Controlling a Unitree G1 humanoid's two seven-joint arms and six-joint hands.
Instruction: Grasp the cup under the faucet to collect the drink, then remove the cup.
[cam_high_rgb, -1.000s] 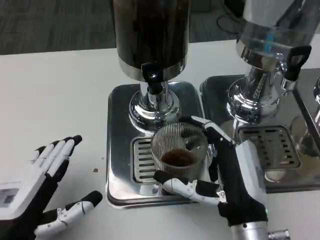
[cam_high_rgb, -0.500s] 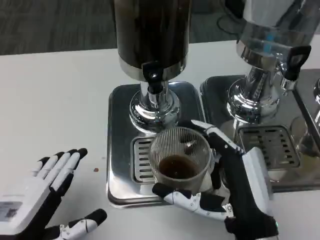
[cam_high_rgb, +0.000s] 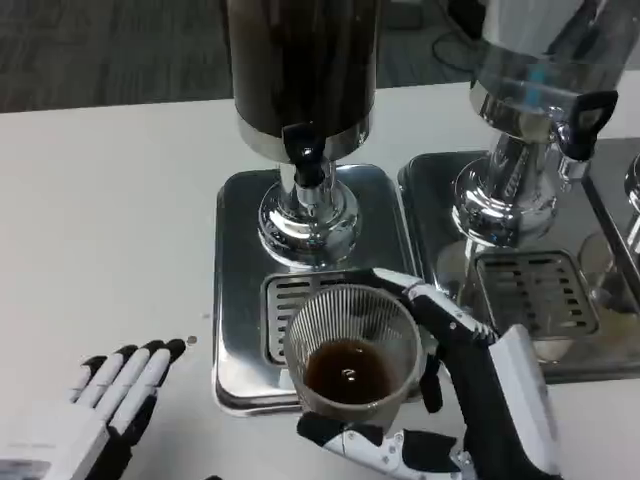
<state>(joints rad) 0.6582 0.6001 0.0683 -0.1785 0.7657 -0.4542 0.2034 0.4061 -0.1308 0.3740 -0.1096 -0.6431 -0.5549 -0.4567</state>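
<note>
White tabletop (cam_high_rgb: 100, 200) runs from the near edge back to a strip of dark grey carpet (cam_high_rgb: 100, 50) along the top. Largest on it is the dark-filled cylindrical drink dispenser (cam_high_rgb: 303, 70), standing on a chrome pedestal over a square steel drip tray (cam_high_rgb: 236, 280) with a slotted grate; a black faucet (cam_high_rgb: 305, 155) juts from the dispenser's lower band. Just right of that tray, edge nearly meeting edge, sits a second, clear-bodied dispenser (cam_high_rgb: 540, 70) on its own steel tray (cam_high_rgb: 440, 200), with a black tap (cam_high_rgb: 580, 120).

Left of the dark dispenser's tray the table lies broad and bare out to the picture's edge. Near the bottom left corner, well apart from the tray, the left hand (cam_high_rgb: 95, 415) is above the table with fingers straight and together, holding nothing.

The right hand (cam_high_rgb: 460, 400) comes up from the bottom edge, right of the tray's front corner, and holds the ribbed clear plastic cup (cam_high_rgb: 350, 350): fingers (cam_high_rgb: 430, 300) wrap the far right side, the thumb curls under the near side. Dark drink sits in the bottom of the cup, which is over the tray's front rim, nearer than the faucet and not beneath it.
</note>
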